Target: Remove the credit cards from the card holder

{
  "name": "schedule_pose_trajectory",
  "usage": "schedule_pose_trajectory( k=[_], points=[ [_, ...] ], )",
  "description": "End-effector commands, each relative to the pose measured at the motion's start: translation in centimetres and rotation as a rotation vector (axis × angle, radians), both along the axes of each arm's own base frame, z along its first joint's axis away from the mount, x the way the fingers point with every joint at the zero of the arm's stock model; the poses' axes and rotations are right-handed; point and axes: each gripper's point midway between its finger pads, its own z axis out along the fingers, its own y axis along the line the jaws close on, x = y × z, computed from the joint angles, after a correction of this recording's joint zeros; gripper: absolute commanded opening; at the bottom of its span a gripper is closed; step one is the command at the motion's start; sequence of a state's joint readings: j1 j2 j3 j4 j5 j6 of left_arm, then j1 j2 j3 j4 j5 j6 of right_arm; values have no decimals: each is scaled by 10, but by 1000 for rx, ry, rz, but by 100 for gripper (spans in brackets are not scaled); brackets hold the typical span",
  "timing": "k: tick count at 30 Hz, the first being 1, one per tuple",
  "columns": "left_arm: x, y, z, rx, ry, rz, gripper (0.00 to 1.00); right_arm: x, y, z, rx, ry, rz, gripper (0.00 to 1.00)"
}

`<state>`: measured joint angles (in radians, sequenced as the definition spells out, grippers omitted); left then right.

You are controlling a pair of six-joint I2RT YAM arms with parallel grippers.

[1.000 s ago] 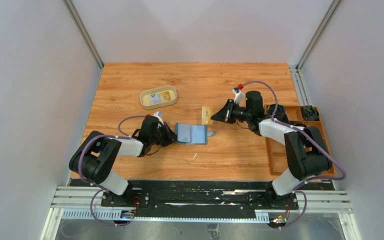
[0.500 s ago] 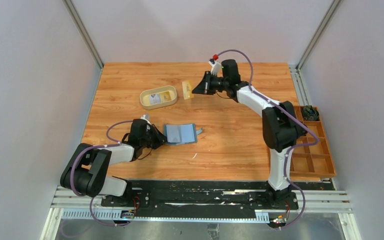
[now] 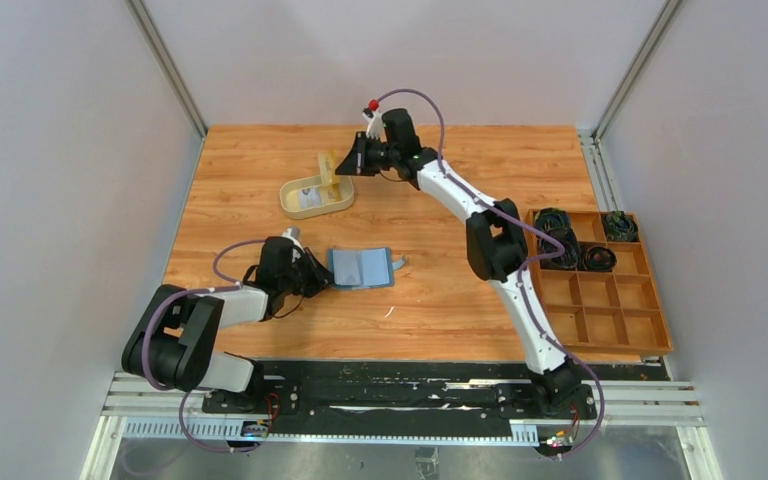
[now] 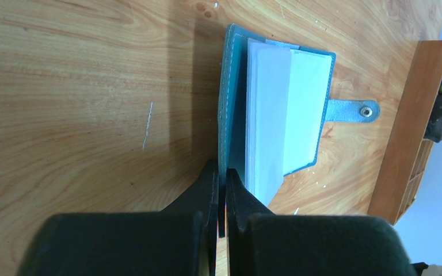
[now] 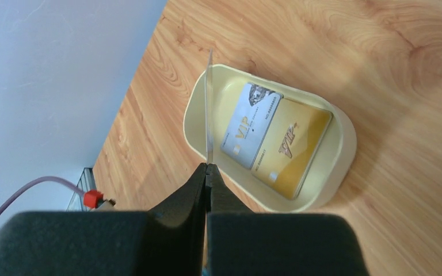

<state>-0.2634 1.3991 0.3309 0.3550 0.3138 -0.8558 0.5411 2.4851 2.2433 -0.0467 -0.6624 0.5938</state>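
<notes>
I've got the tan oval tray (image 3: 305, 212) sitting directly under my right gripper (image 3: 340, 167). On the wrist view its pale rim curves just beyond the fingertips. The wooden table (image 3: 460, 300) shows warm grain all around it. The brown compartmented box (image 3: 610, 325) lies well off to the right of my left gripper (image 3: 324, 276), at the table's edge. Dark cable bundles (image 3: 558, 222) fill its far compartments.

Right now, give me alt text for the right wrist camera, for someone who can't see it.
The right gripper pinches a thin card, seen edge-on, over the rim of a cream oval tray on a wooden table. A silver card and a yellow card lie flat in the tray.
</notes>
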Motion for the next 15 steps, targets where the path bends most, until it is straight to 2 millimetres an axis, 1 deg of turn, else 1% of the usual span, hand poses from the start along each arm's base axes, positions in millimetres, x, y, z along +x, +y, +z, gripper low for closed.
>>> schedule_pose_trajectory(
  k=[1, 3, 4, 9, 15],
  points=[
    [-57, 34, -61, 188, 256, -4, 0, -1, 26, -20, -16, 52, -12, 0],
    [-58, 34, -62, 187, 256, -7, 0, 0, 31, -33, -23, 66, -19, 0],
    [-58, 34, -61, 187, 255, -7, 0, 0, 32, -36, -27, 69, -22, 0],
    [-57, 33, -62, 186, 257, -14, 0, 4, 27, -56, -71, 72, -53, 0],
    [-56, 32, -62, 185, 256, -18, 0, 2, 21, -77, -119, 85, -61, 0]
  ],
)
